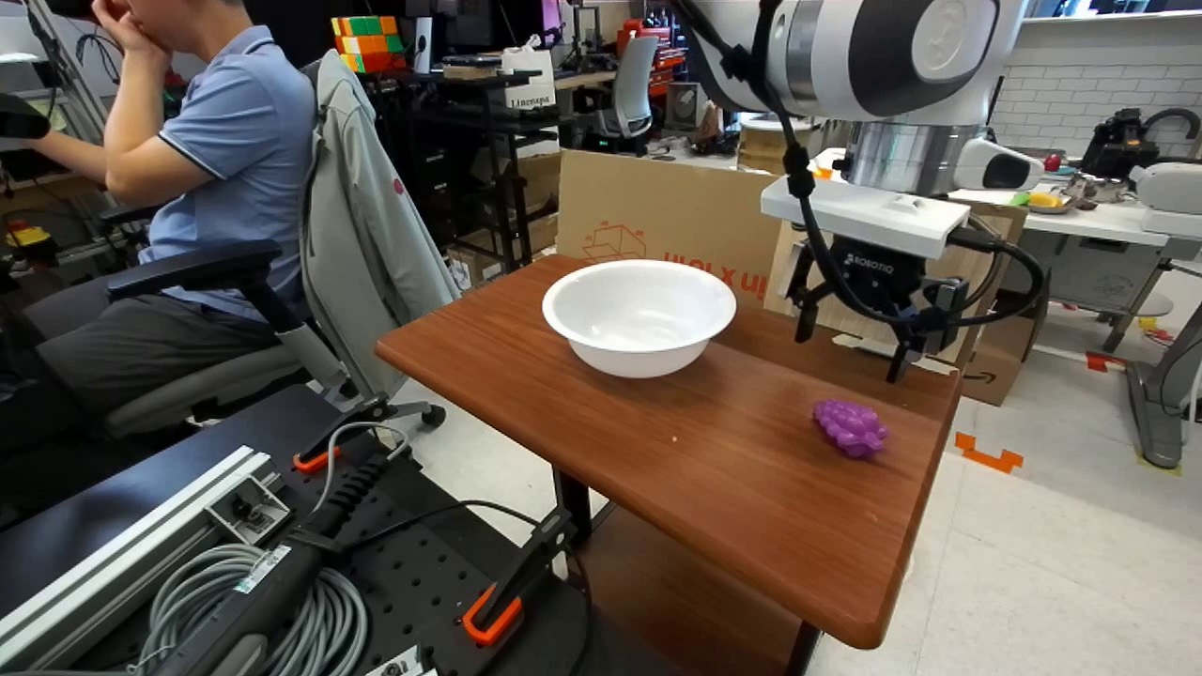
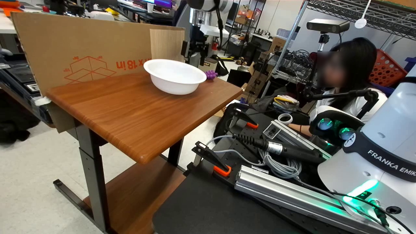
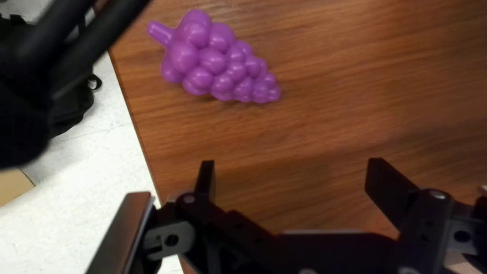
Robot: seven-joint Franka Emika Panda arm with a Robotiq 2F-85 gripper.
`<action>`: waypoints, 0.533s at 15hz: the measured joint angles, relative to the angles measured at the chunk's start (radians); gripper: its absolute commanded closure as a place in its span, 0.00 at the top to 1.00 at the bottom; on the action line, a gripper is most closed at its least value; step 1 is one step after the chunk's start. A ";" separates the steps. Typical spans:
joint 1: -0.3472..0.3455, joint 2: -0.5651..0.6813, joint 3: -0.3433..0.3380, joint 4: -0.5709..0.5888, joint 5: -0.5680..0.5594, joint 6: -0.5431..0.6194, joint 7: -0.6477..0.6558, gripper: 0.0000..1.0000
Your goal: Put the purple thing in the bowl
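The purple thing, a lumpy bunch of grapes with a short stem, lies on the brown table in both exterior views (image 1: 851, 428) (image 2: 211, 75) and at the top of the wrist view (image 3: 220, 61). The wide white bowl stands upright on the table in both exterior views (image 1: 639, 352) (image 2: 172, 83); it is out of the wrist view. My gripper (image 1: 852, 352) is open and empty, above the table near the purple thing and apart from it. The gripper also shows in an exterior view (image 2: 194, 56). In the wrist view its fingers (image 3: 291, 163) are spread, with only table between them.
A cardboard sheet (image 1: 657, 202) stands along the table's far side, also seen in an exterior view (image 2: 97, 48). A wooden panel (image 2: 167, 44) stands beside it. The purple thing lies near the table's edge (image 1: 916, 535). A black bench (image 1: 451, 582) with cables and clamps stands beside the table.
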 measured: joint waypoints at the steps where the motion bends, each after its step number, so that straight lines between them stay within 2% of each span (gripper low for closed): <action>1: 0.000 -0.001 -0.001 -0.005 -0.016 0.000 -0.004 1.00; 8: -0.007 -0.003 -0.006 -0.015 -0.156 -0.162 -0.207 1.00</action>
